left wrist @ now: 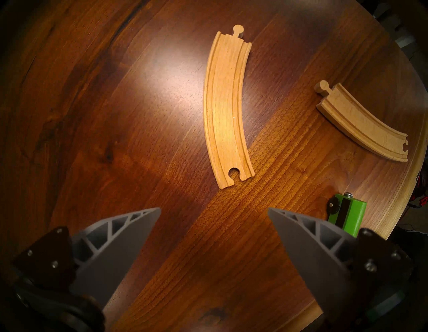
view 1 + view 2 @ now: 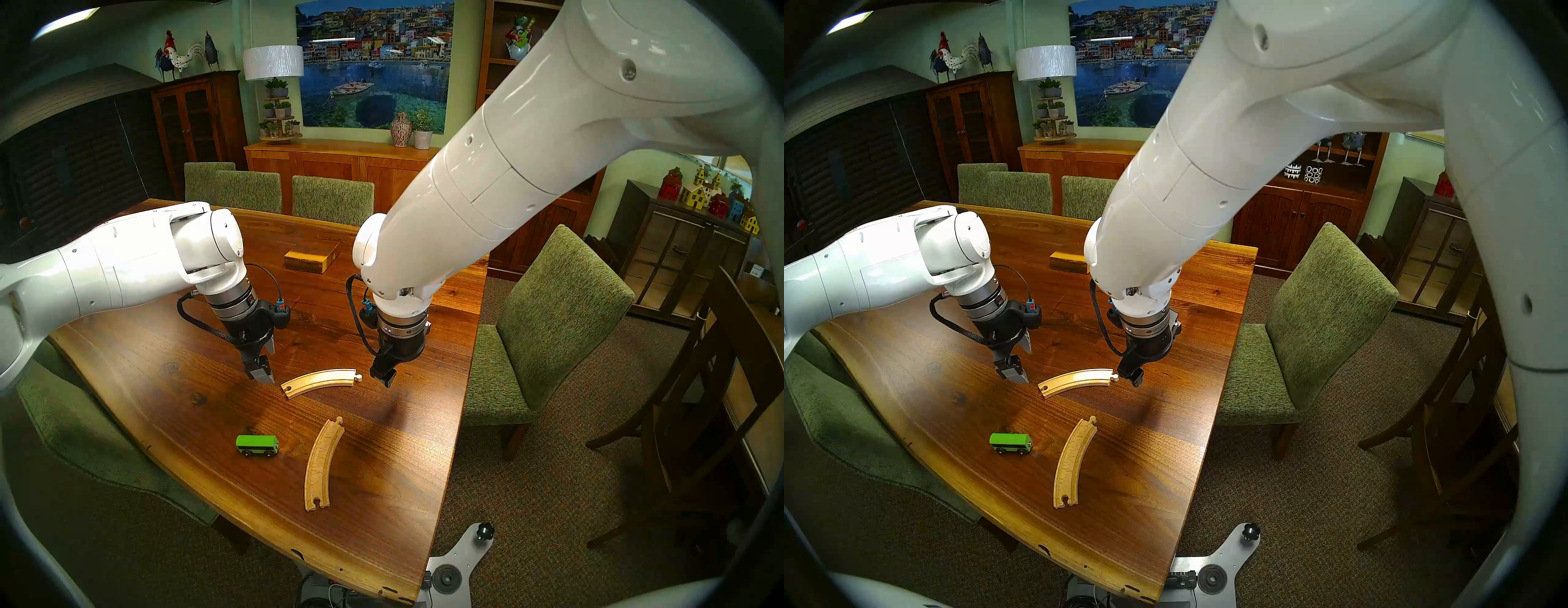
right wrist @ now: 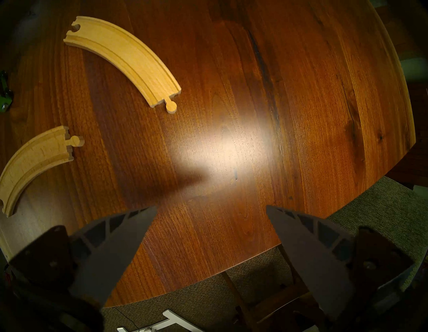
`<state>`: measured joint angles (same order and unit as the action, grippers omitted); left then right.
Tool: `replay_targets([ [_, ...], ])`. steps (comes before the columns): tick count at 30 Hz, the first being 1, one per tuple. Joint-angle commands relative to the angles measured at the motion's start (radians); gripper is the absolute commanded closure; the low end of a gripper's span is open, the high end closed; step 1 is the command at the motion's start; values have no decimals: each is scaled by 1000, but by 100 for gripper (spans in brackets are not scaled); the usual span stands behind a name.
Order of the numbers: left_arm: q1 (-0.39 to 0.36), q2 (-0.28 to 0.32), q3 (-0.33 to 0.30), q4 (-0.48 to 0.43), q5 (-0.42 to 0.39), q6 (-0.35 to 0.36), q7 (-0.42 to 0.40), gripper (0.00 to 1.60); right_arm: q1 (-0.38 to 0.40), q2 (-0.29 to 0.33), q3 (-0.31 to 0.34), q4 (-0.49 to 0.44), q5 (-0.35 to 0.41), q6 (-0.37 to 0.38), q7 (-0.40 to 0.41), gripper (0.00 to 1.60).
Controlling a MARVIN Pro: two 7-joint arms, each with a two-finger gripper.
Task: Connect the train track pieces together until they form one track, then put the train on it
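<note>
Two curved pale-wood track pieces lie apart on the wooden table (image 2: 169, 382). The far piece (image 2: 319, 382) (image 2: 1076, 381) (image 1: 228, 109) (image 3: 34, 162) lies across, between my two grippers. The near piece (image 2: 322, 465) (image 2: 1074, 463) (image 1: 363, 129) (image 3: 125, 58) runs toward the table's front edge, its peg pointing at the far piece. The green train (image 2: 257, 445) (image 2: 1011, 442) (image 1: 347, 215) stands left of the near piece. My left gripper (image 2: 265, 367) (image 1: 214, 208) hangs open just left of the far piece's socket end. My right gripper (image 2: 384, 375) (image 3: 212, 206) is open beside its peg end. Both hold nothing.
A rectangular wooden box (image 2: 312, 258) sits farther back on the table. Green upholstered chairs (image 2: 551, 322) stand along the right side and the far end. The table's right edge (image 3: 301, 241) runs close under my right gripper.
</note>
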<state>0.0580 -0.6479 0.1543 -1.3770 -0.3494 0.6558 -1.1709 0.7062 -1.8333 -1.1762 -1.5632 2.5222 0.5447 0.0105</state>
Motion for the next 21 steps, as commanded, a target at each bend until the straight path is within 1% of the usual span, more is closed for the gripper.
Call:
replay_targets([
  [1, -29, 0, -20, 0, 1, 0, 0, 0, 19, 6, 1, 11, -1, 0, -1, 0],
  [5, -27, -2, -22, 2, -2, -3, 1, 0, 19, 6, 1, 11, -1, 0, -1, 0],
  [10, -24, -21, -26, 24, -13, -12, -10, 0, 18, 6, 1, 11, -1, 0, -1, 0],
  [21, -12, -111, -25, 88, -26, -19, -23, 0, 18, 6, 1, 11, -1, 0, -2, 0],
])
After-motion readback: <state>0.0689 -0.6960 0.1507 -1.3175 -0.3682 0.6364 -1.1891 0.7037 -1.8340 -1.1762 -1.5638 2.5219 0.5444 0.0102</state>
